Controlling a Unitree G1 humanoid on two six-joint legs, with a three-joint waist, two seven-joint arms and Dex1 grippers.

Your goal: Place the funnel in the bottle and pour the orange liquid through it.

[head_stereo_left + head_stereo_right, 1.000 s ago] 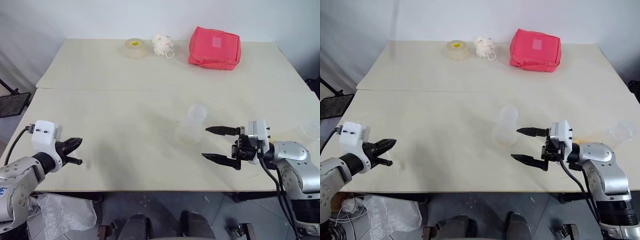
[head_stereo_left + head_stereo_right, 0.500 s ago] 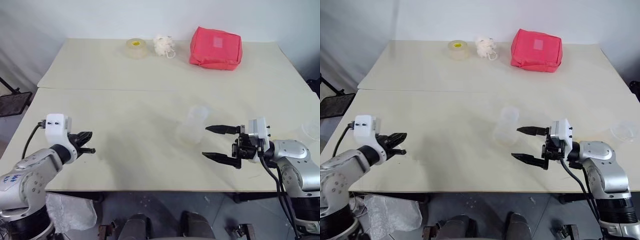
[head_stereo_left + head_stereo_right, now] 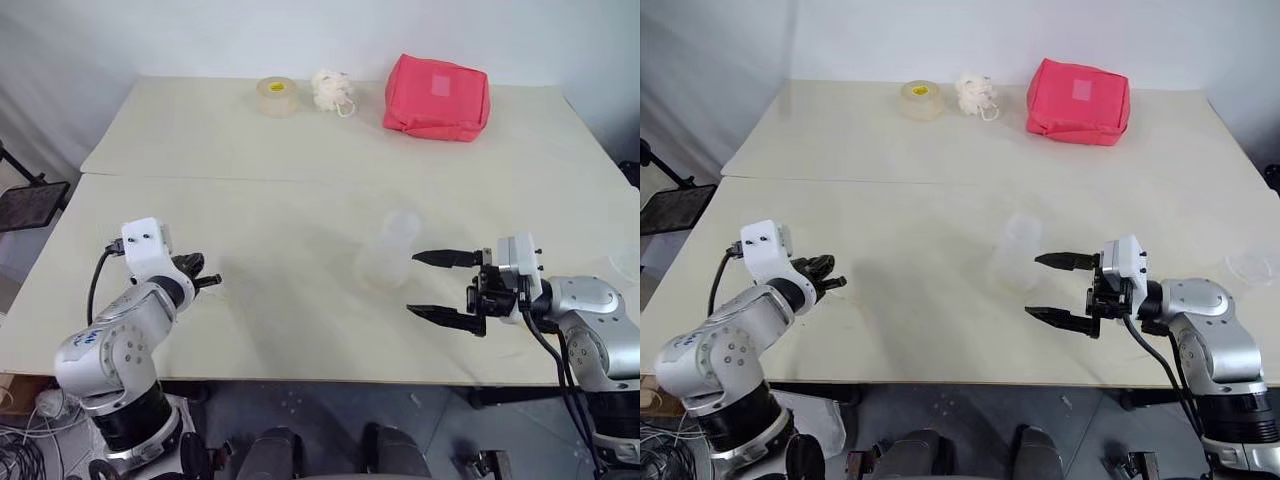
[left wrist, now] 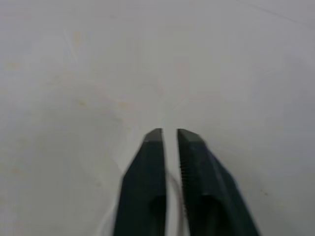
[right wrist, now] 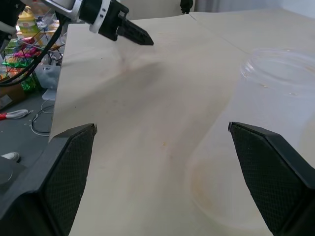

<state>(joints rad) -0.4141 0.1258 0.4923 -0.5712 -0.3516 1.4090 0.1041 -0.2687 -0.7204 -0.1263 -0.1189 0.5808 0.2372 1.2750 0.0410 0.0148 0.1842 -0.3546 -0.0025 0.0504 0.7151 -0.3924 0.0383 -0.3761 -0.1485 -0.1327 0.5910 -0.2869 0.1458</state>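
**Right claw spread beside the bottle, left claw nearly pinched over the bench**

You have the right claw (image 3: 432, 283) gaping wide, pointing toward your left, its two black fingers (image 3: 436, 258) level above the cream bench (image 3: 280, 150) with nothing between them. The clear bottle (image 3: 387, 250) stands upright just past those fingertips, near but apart from them. From the right wrist camera its open neck (image 5: 283, 69) sits at the upper right, beyond the right-hand finger, with a faint orange tinge at its base.

Your left claw (image 4: 169, 133) hovers low over the bench near the left front edge, fingers almost together with only a thin slit between them. A faint pale, see-through shape shows between the fingers lower down; you cannot tell whether it is the funnel or whether it is gripped.

At the far edge sit a tape roll (image 3: 275, 96), a white tuft (image 3: 331, 91) and a red pouch (image 3: 436, 96). A clear cup (image 3: 1250, 265) rests at the bench's right edge.
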